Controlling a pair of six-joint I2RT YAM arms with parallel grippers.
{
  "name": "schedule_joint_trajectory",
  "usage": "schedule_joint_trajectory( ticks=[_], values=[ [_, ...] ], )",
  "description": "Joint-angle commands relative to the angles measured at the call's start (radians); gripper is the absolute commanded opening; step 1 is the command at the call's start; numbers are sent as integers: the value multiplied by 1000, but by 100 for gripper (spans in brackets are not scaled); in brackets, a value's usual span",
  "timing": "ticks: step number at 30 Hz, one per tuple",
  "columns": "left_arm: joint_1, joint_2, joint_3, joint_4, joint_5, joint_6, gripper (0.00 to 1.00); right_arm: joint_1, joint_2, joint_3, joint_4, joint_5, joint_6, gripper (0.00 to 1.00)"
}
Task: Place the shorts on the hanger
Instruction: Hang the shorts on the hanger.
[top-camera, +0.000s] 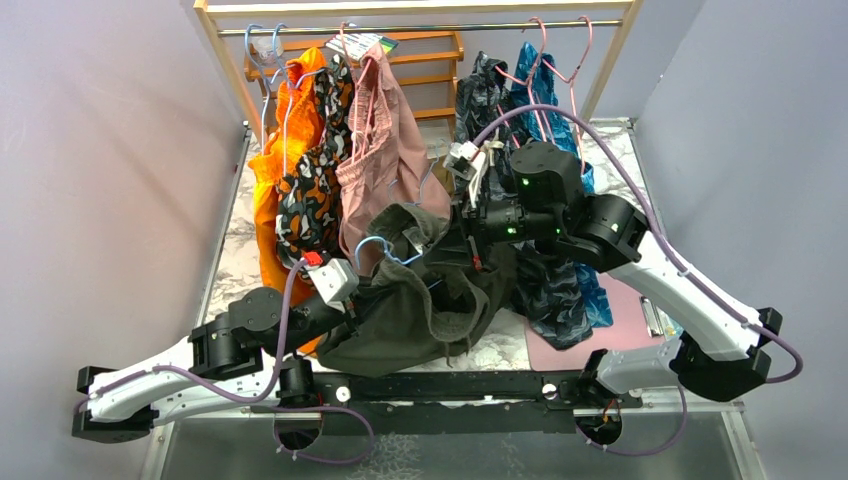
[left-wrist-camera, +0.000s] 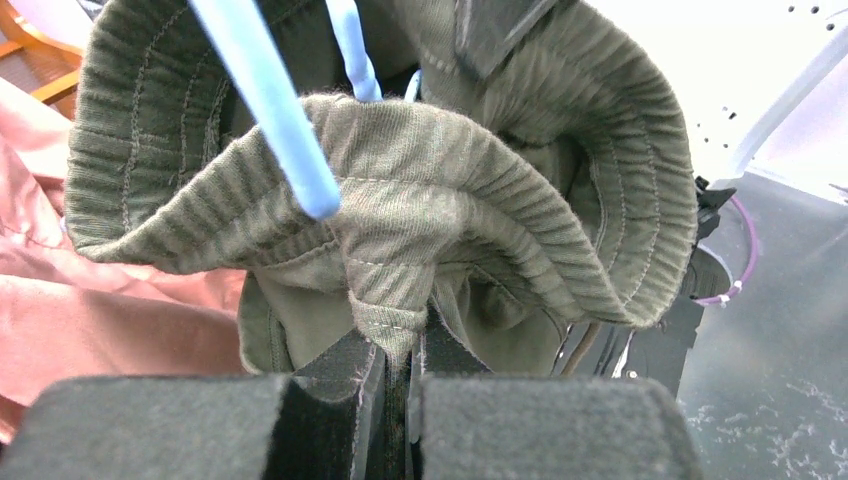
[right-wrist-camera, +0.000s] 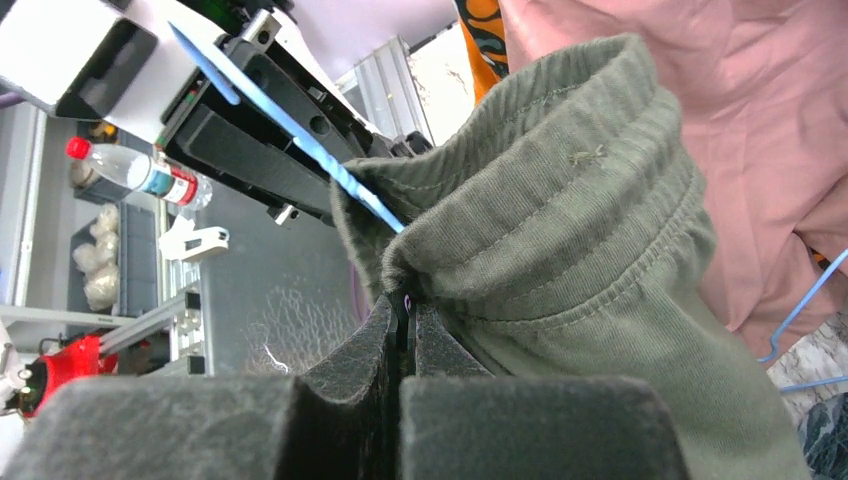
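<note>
The dark olive-green shorts (top-camera: 430, 305) hang bunched between my two grippers above the table's middle. My left gripper (top-camera: 362, 292) is shut on a fold of the ribbed waistband (left-wrist-camera: 400, 300), with its jaws (left-wrist-camera: 402, 372) pinched together on the cloth. My right gripper (top-camera: 470, 232) is shut on the waistband's other edge (right-wrist-camera: 520, 230), at its fingertips (right-wrist-camera: 405, 312). The light-blue wire hanger (top-camera: 373, 243) pokes out of the shorts. Its wire (left-wrist-camera: 268, 105) runs into the waistband opening in the left wrist view. In the right wrist view the wire (right-wrist-camera: 290, 125) slants down into the cloth fold.
A wooden rack (top-camera: 228, 70) at the back holds an orange garment (top-camera: 275, 170), leaf-print shorts (top-camera: 312, 190), dusty-pink shorts (top-camera: 385, 160), dark and blue garments (top-camera: 520, 90) and pink hangers (top-camera: 570, 60). A pink mat (top-camera: 610, 320) lies at the right.
</note>
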Motion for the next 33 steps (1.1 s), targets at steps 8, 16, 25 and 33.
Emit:
schedule_joint_trajectory(
  ticks=[8,16,25,33],
  values=[
    [-1,49,19,53,229,19,0,16,10,57,-36,136,-32,1],
    [0,130,153,-131,307,39,0,14,3,140,-93,408,-77,1],
    [0,105,119,-96,306,25,0,15,62,148,-137,161,-99,3],
    [-1,0,10,44,194,31,0,16,-23,27,-72,-65,-108,22]
  ],
)
